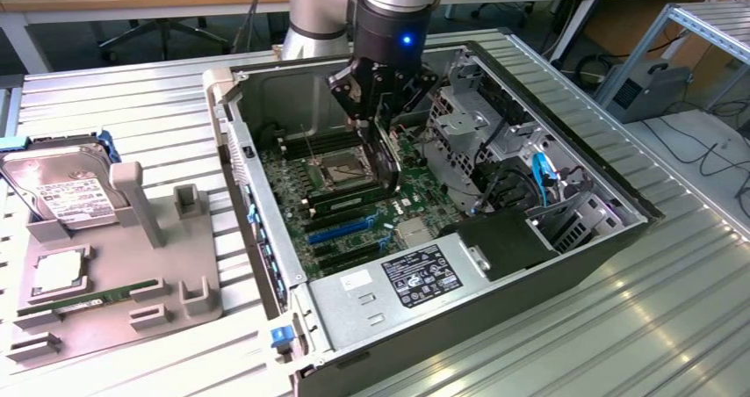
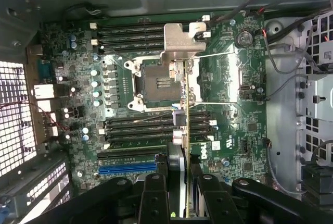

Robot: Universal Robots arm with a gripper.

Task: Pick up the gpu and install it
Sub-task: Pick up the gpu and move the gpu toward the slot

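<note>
Tool pinching gpu edge-down above motherboard | blue slot, likely target, at 7 o'clock | we'd hold card edge parallel, plumb.

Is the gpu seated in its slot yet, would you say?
Not seated: the gripper holds the gpu on edge above the motherboard; the blue slot lies empty.

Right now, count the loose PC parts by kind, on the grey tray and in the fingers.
Hard drive: 1
CPU: 1
RAM stick: 1
gpu, held in the fingers: 1
Total: 4
</note>
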